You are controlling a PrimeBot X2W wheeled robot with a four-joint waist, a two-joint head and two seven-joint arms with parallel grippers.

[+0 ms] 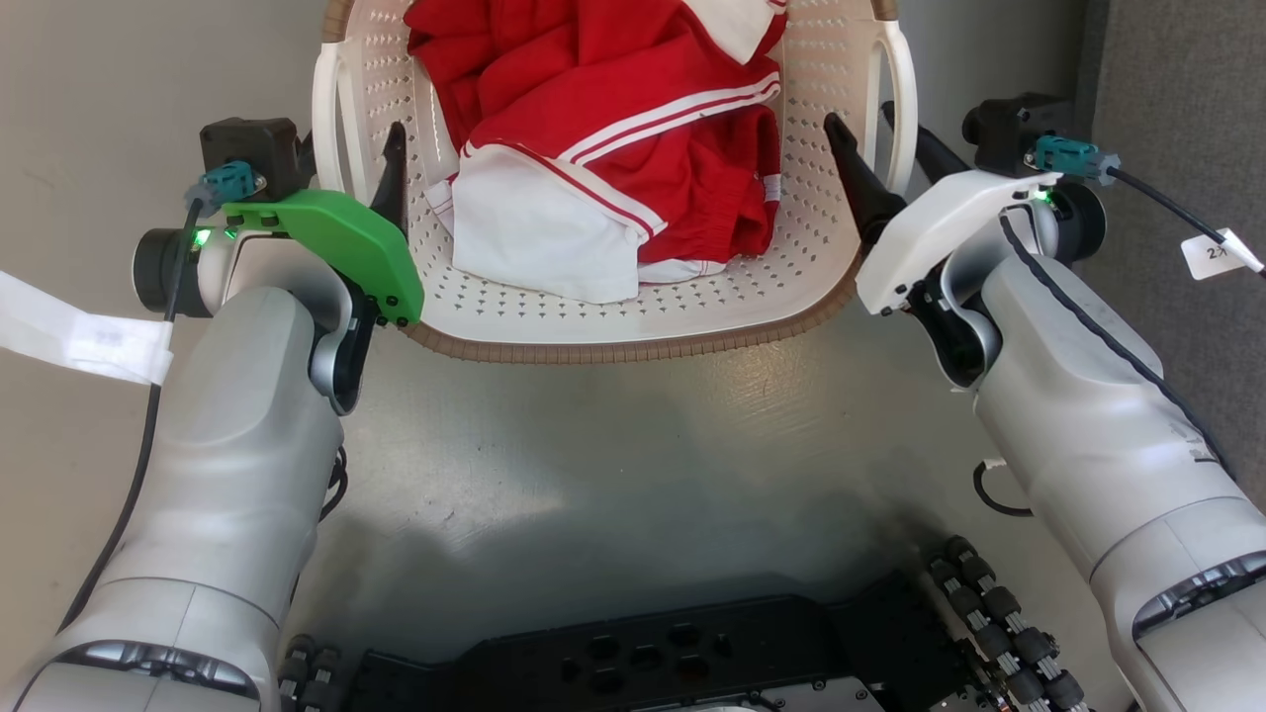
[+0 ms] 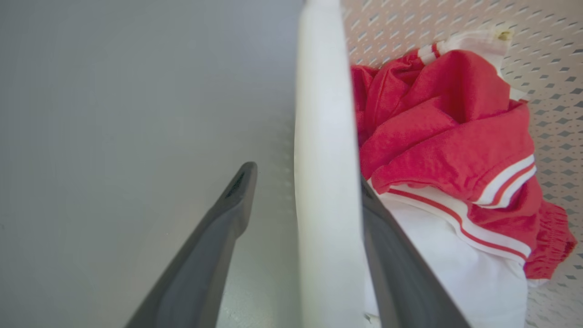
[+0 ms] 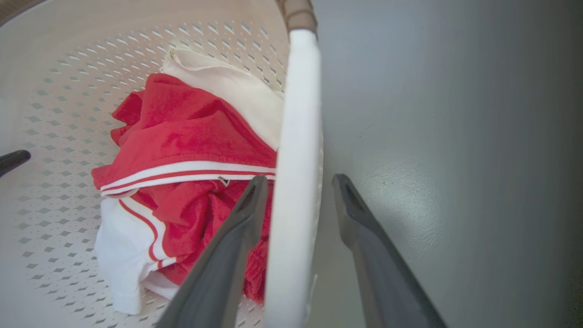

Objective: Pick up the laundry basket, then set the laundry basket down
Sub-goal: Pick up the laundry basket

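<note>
Left pincer (image 2: 305, 175) spread, right pincer (image 3: 299, 178) spread

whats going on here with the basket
A two-armed robot is at a cream-white perforated plastic laundry basket with red and white clothes inside. The left gripper straddles the left white side handle, the right gripper the right side handle. Both are open, so neither handle is clamped.

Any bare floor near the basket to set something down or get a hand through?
Free: grey floor between the near rim of the laundry basket and the robot base; also floor left of the basket. Crowded: the basket holds red-and-white clothes; left end effector and right end effector straddle its handles.
</note>
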